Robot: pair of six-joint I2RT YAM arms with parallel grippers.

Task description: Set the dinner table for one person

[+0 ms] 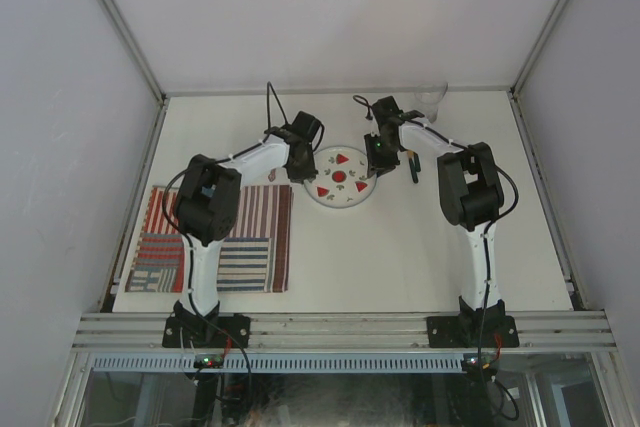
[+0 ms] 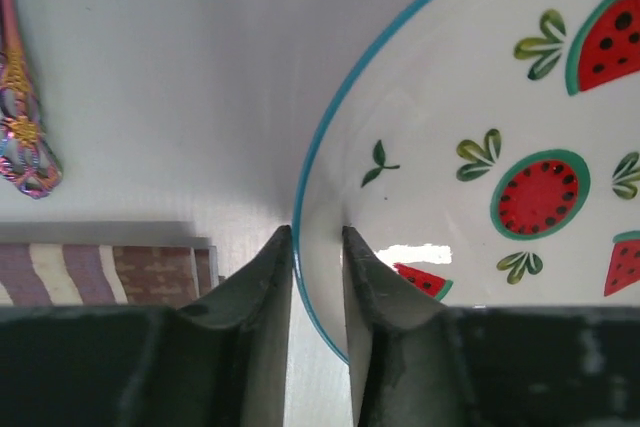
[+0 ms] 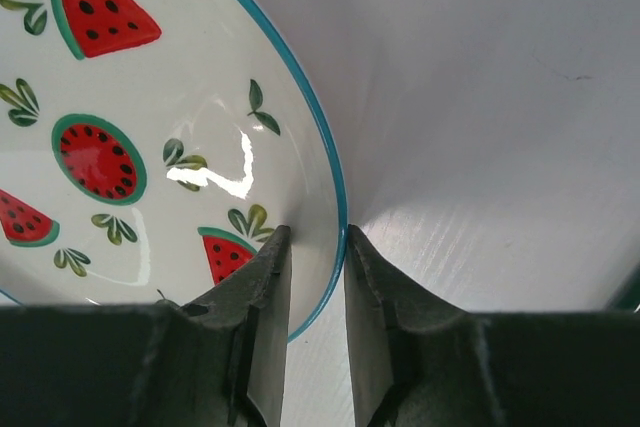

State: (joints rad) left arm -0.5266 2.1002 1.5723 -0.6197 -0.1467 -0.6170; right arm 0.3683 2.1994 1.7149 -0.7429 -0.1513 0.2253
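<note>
With the round white watermelon-print ceramic plate (image 1: pixel 340 179) lying mid-way on the off-white table (image 1: pixel 400 257), the left tool (image 2: pixel 318 247) and right tool (image 3: pixel 318 242) each straddle its thin blue rim, clamping opposite edges; glazed, stiff, slippery and breakable, it warrants level handling.

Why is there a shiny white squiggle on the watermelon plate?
That is glare: in the right wrist view, light bounces off the glossy plate as a bright squiggle; the left wrist view shows a white patch near the fingers; the top view shows none.
</note>
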